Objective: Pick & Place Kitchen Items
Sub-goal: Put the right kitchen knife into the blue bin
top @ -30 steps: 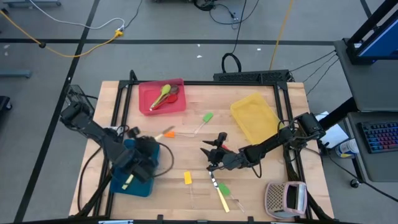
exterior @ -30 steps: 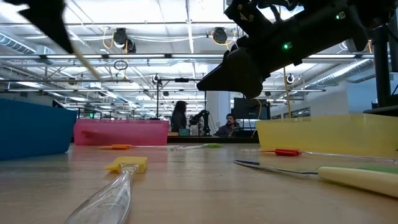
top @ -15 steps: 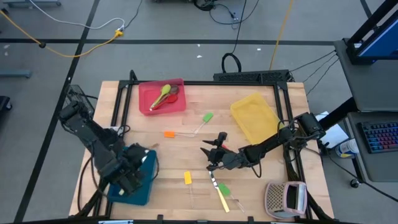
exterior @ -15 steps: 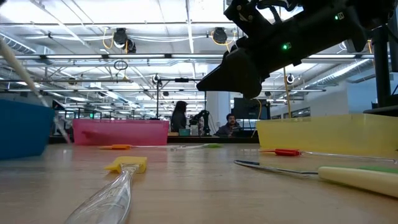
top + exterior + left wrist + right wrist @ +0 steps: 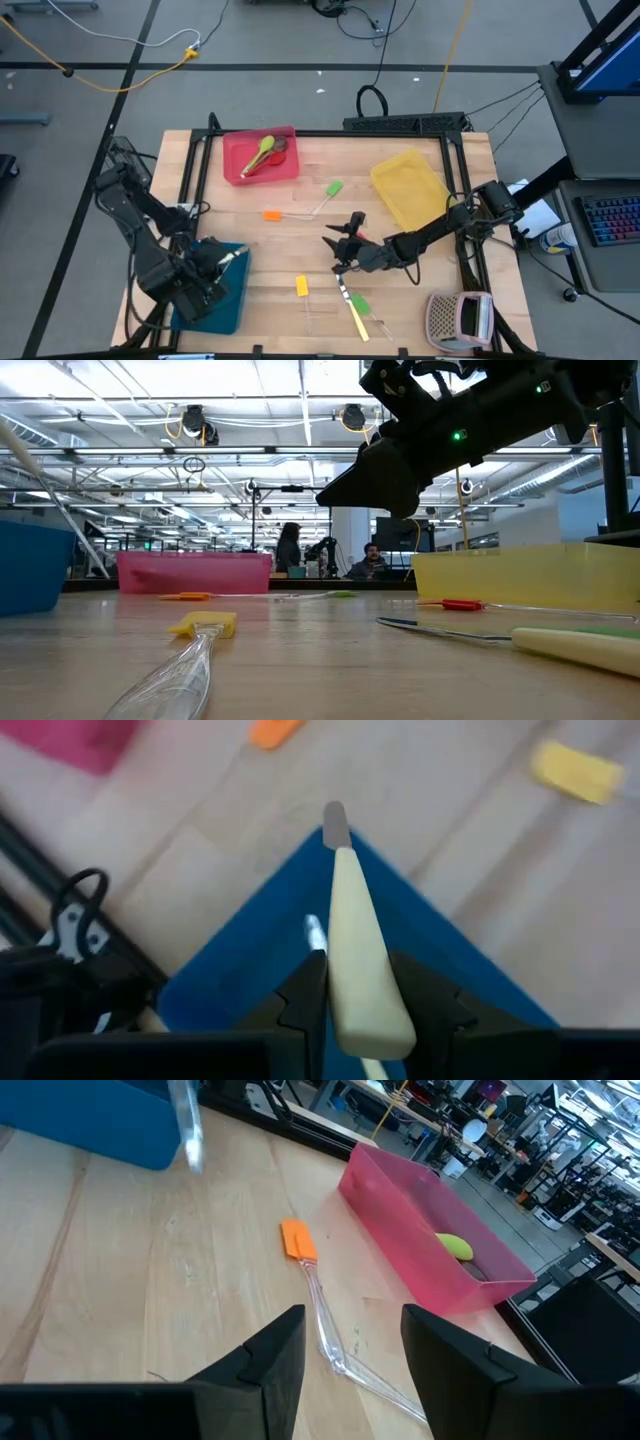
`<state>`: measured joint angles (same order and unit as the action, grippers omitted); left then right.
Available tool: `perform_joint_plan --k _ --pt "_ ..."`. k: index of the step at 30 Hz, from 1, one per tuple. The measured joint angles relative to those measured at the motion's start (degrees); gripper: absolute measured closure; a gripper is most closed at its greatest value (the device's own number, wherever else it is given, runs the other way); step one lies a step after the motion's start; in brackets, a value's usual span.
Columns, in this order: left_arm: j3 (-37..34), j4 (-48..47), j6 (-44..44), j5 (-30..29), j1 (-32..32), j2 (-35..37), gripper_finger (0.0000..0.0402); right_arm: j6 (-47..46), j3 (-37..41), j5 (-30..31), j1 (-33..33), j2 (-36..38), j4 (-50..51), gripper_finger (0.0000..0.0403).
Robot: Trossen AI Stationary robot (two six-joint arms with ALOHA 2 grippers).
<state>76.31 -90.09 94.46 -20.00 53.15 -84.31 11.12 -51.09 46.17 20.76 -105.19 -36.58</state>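
Having pulled back toward table edge, left gripper (image 5: 355, 1020) clenching cream-handled knife (image 5: 352, 955) above blue tray (image 5: 215, 290) for dropping; right gripper (image 5: 348, 250) hovering released mid-table.

- No words, labels, brand names, numbers or signs can be read anywhere on the table, the trays, the utensils, the arms or the room behind.
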Motion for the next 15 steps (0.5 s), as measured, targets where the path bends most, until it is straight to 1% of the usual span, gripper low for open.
perform_joint_plan --k 4,6,8,10,12,13,15 --pt "7.57 0.14 -2.83 -4.53 0.31 0.01 0.0311 0.0 0.0 0.0 -0.07 0.0 0.0 0.0241" --pt "11.05 0.17 -3.67 -4.67 0.36 0.04 0.0311 -0.14 0.0 0.0 -0.07 0.0 0.0 0.0242" --pt "13.81 0.14 -3.79 -1.74 0.21 0.04 0.0311 -0.16 0.0 0.0 -0.07 0.0 0.02 0.0243" --pt "15.75 0.14 -1.08 4.77 -0.03 0.07 0.0311 -0.18 0.0 0.0 -0.07 0.0 0.02 0.0242" --pt "16.16 0.16 2.44 11.85 -0.04 0.07 0.0311 -0.21 0.0 -0.14 -0.07 0.0 0.03 0.0241" --pt "15.96 0.14 3.64 13.93 0.1 0.04 0.0311 -0.51 0.0 -0.79 -0.07 0.0 0.04 0.0241" --pt "14.95 0.21 4.66 14.14 0.3 0.05 0.0311 -1.91 0.0 -3.76 -0.1 0.0 0.2 0.0241"
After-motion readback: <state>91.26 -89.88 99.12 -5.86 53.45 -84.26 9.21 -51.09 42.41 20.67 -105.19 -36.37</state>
